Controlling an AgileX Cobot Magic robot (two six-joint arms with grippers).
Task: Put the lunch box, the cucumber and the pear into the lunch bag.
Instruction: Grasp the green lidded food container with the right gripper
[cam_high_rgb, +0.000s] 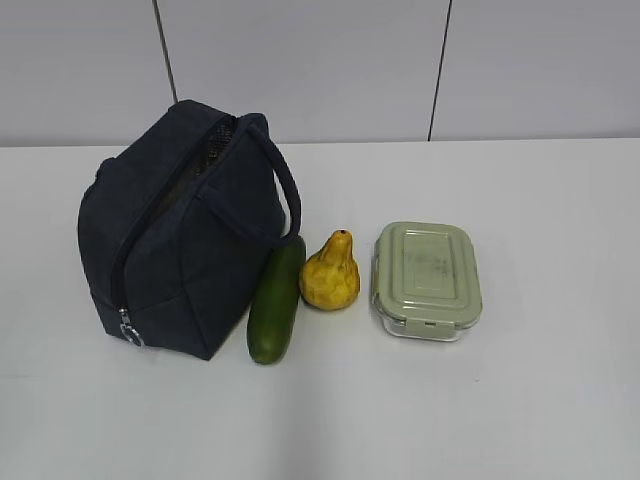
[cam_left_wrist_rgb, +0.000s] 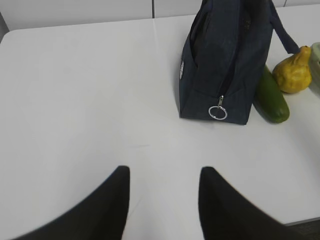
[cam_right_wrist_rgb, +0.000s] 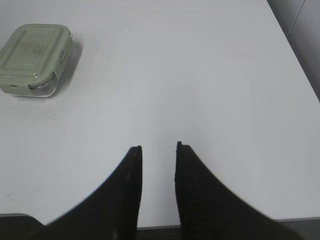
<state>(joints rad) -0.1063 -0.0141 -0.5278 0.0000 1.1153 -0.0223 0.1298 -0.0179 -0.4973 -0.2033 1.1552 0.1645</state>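
A: What do the four things look like?

B: The lunch bag (cam_high_rgb: 185, 235) is boxy dark navy fabric with a loop handle, and a silver ring pull (cam_left_wrist_rgb: 218, 113) hangs at the low end of its zipper. The cucumber (cam_high_rgb: 277, 300) is smooth and dark green. The pear (cam_high_rgb: 331, 272) is yellow with brown speckles. The lunch box (cam_high_rgb: 427, 281) is clear glass under a pale sage-green lid.

A: Where are they, and how do they lie?

B: In a row on the white table (cam_high_rgb: 540, 400): bag at left, cucumber touching its side, pear just beside that, box near the pear. The cucumber's long axis runs front to back, leaning slightly right at the far end. The pear's neck points up and away. The box's long side also runs front to back.

A: And the grippers?

B: The left gripper (cam_left_wrist_rgb: 165, 175) hovers over bare table in front of the bag, fingers apart and empty. The right gripper (cam_right_wrist_rgb: 158, 150) is well apart from the box, fingers narrowly parted, holding nothing.
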